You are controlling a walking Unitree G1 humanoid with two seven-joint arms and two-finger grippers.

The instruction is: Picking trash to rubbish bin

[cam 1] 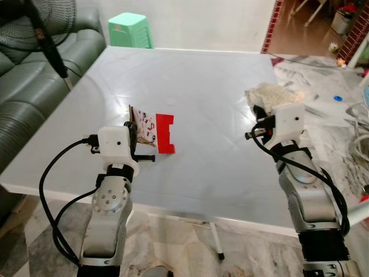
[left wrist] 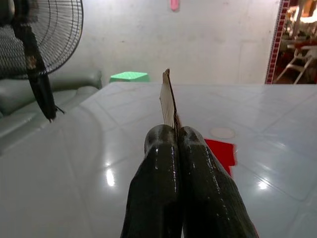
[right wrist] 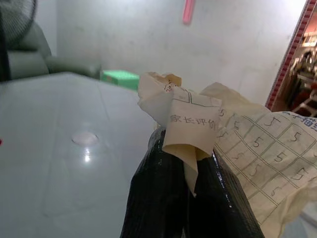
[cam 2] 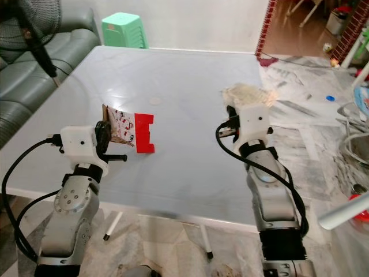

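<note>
A flat cardboard piece (cam 1: pixel 144 124) with a white patterned face stands on edge above the grey table (cam 1: pixel 196 75), and my left gripper (left wrist: pixel 177 135) is shut on it. A red cut-out piece (cam 1: pixel 165 133) lies right beside it; whether the two are joined I cannot tell. At the table's right edge my right gripper (right wrist: pixel 184 163) is shut on a crumpled sheet of printed paper (right wrist: pixel 233 139), which also shows as a pale wad (cam 1: pixel 272 92) above the wrist.
A dark sofa (cam 1: pixel 34 86) and a standing fan (cam 1: pixel 40 23) lie to the left. A green plastic stool (cam 1: pixel 130 30) stands beyond the table. A blue lid and coiled tubing lie on the marble floor (cam 1: pixel 323 98) on the right.
</note>
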